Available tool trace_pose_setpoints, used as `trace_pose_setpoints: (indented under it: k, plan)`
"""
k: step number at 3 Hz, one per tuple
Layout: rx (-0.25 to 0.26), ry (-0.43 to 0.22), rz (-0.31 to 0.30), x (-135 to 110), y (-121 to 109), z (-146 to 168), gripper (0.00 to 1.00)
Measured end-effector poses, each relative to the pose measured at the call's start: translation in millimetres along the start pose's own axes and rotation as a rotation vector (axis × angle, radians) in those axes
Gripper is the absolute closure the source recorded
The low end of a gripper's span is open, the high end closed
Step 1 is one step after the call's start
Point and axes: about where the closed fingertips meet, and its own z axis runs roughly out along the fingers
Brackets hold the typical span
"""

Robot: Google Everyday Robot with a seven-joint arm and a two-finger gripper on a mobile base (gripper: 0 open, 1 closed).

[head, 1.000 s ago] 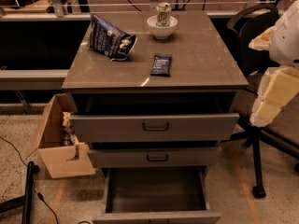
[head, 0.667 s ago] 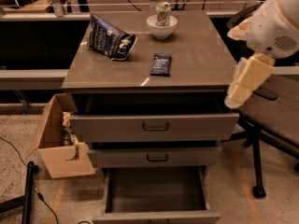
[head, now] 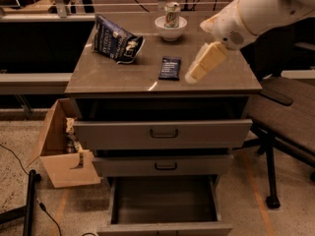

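The gripper [head: 191, 76] hangs over the right part of the cabinet [head: 231, 82] top, pointing down and to the left from a white arm [head: 256, 9] that enters from the upper right corner. It is released - its two fingers are spread wide apart - and nothing is seen in its hold.

The thing nearest to it is a small dark packet [head: 170, 68], lying flat near the middle of the top, to the left of the gripper's tip. The two look apart, though whether the tip touches the surface cannot be told.

Further left lies a crumpled blue bag [head: 117, 44], its open end turned toward the packet. At the back of the top stands a white bowl [head: 171, 29] with a can [head: 172, 14] upright in it - well apart from the gripper.

Below the top, the top drawer [head: 162, 133] is pulled out a little and the middle drawer [head: 165, 165] slightly less. The bottom drawer [head: 165, 205] stands far out, its inside dark.

A cardboard box [head: 61, 151] sits on the floor against the cabinet's left side, flaps up, with some items inside. A dark chair [head: 288, 112] stands to the right.
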Motion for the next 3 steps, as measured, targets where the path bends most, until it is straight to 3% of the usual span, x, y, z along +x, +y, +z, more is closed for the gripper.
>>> trace_pose_setpoints:
  k: [1, 2, 3]
  plan:
    - [0.059, -0.118, 0.119, -14, -41, 42, 0.00]
    - [0.155, -0.225, 0.254, -44, -80, 75, 0.00]
    - [0.154, -0.223, 0.244, -43, -79, 73, 0.00]
